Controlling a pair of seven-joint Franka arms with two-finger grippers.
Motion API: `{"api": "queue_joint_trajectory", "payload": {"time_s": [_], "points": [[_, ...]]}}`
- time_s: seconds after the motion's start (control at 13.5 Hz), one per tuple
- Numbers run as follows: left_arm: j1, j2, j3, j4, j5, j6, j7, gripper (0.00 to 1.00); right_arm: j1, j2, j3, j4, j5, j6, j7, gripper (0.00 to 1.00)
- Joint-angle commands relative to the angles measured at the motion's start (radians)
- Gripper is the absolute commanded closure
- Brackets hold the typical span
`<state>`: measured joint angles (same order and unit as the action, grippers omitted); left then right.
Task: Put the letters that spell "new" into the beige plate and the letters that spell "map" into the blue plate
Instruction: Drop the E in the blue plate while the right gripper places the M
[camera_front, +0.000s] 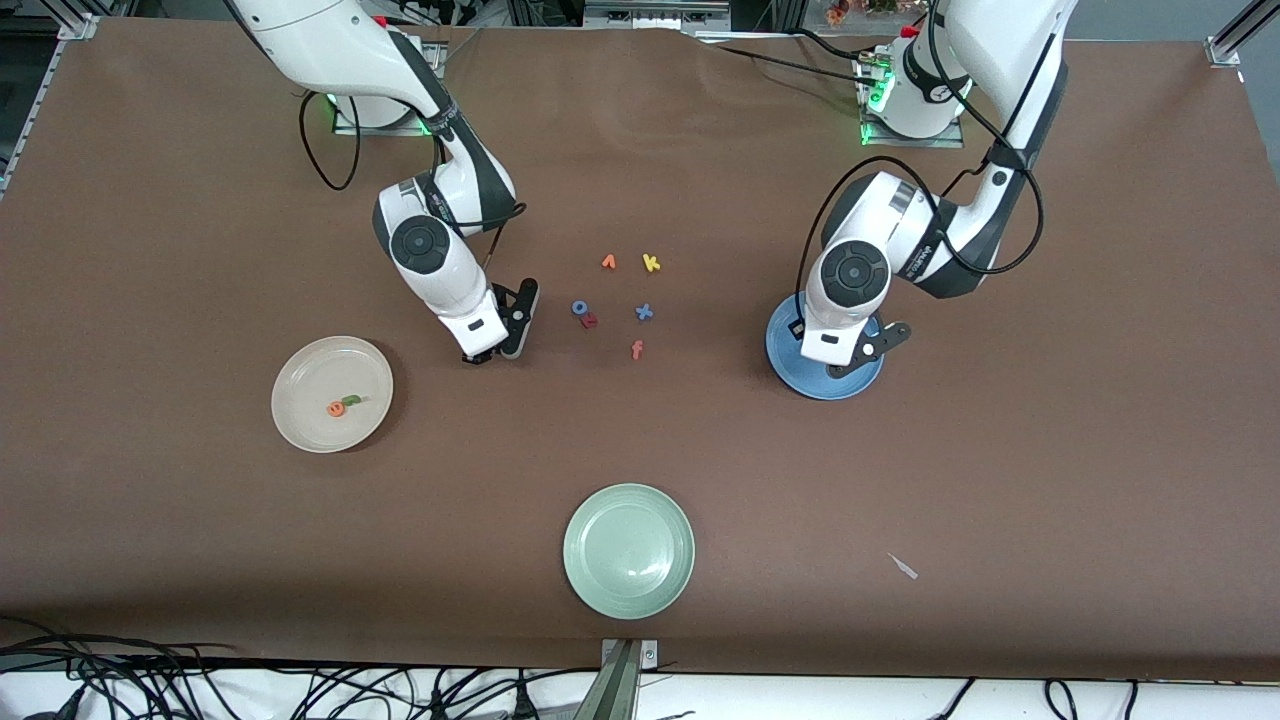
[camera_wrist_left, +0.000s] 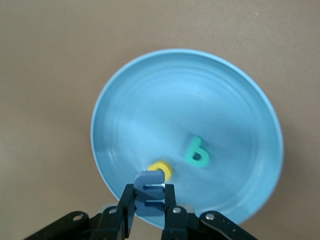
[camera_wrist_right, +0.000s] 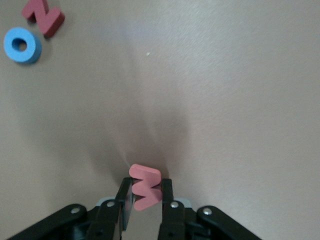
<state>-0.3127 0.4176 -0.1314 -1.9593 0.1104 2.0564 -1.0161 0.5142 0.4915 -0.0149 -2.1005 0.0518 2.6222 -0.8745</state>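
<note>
Two white robot arms work over a brown table. The right gripper (camera_wrist_right: 142, 197) is low over bare table, between the round cream-beige shallow plate (camera_front: 300, 420) and the loose letters, its fingers pinched on the pinkish-red foam "w" (camera_wrist_right: 145, 186). The left gripper (camera_wrist_left: 150, 205) hangs over the round medium-blue shallow plate (camera_wrist_left: 240, 100), its fingers clamped on the blue foam "m" (camera_wrist_left: 149, 186). The main risk for the "w" is that it is pinched near one edge, so it could twist or slip out during the carry to the beige plate and fall on the table short of the rim. The "m" is held close to the blue plate's rim; released there, this light foam piece might bounce or tip over the edge, or land on the yellow foam "p" (camera_wrist_left: 162, 169) lying just beside it. Counts: three plates, the beige one, the blue one and a pale green one (camera_front: 629, 551) nearest the front camera. The beige plate holds two letters, a green "n" (camera_front: 351, 401) touching an orange "e" (camera_front: 336, 409). The blue plate holds two, the yellow "p" and a teal "b" (camera_wrist_left: 197, 153). Six letters lie loose mid-table: an orange one (camera_front: 608, 262), a yellow "k" (camera_front: 651, 263), a blue "x" (camera_front: 644, 312), an orange-red "f" (camera_front: 637, 349), and a blue "o" (camera_wrist_right: 21, 45) touching a small red letter (camera_wrist_right: 46, 17).
</note>
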Motion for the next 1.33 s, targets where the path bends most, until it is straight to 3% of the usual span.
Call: {"api": "queue_joint_trajectory", "payload": {"time_s": [0.0,0.3,0.74,0.89,0.96,1.04,1.26], "points": [[0.081,0.015,-0.008,-0.003,0.025,0.008,0.157,0.93,-0.008,-0.005,-0.005,0.054,0.002,-0.068,0.006,0.95],[0.078,0.050,-0.008,0.006,0.025,0.076,0.180,0.93,-0.008,-0.033,-0.077,0.137,0.005,-0.244,0.080,0.95],[0.067,0.093,-0.008,0.020,0.028,0.188,0.229,0.92,-0.020,-0.028,-0.253,0.163,0.005,-0.264,0.072,0.95],[0.067,0.119,-0.008,0.057,0.028,0.195,0.281,0.92,-0.023,-0.033,-0.287,0.163,0.007,-0.264,0.074,0.94],[0.070,0.127,-0.008,0.054,0.026,0.212,0.300,0.86,-0.023,-0.031,-0.305,0.163,0.007,-0.264,0.074,0.94],[0.070,0.129,-0.008,0.049,0.026,0.214,0.306,0.75,-0.032,-0.027,-0.321,0.162,0.007,-0.264,0.075,0.92],[0.073,0.118,-0.022,0.027,0.023,0.203,0.306,0.75,-0.100,-0.013,-0.321,0.165,0.011,-0.254,0.089,0.92]]}}
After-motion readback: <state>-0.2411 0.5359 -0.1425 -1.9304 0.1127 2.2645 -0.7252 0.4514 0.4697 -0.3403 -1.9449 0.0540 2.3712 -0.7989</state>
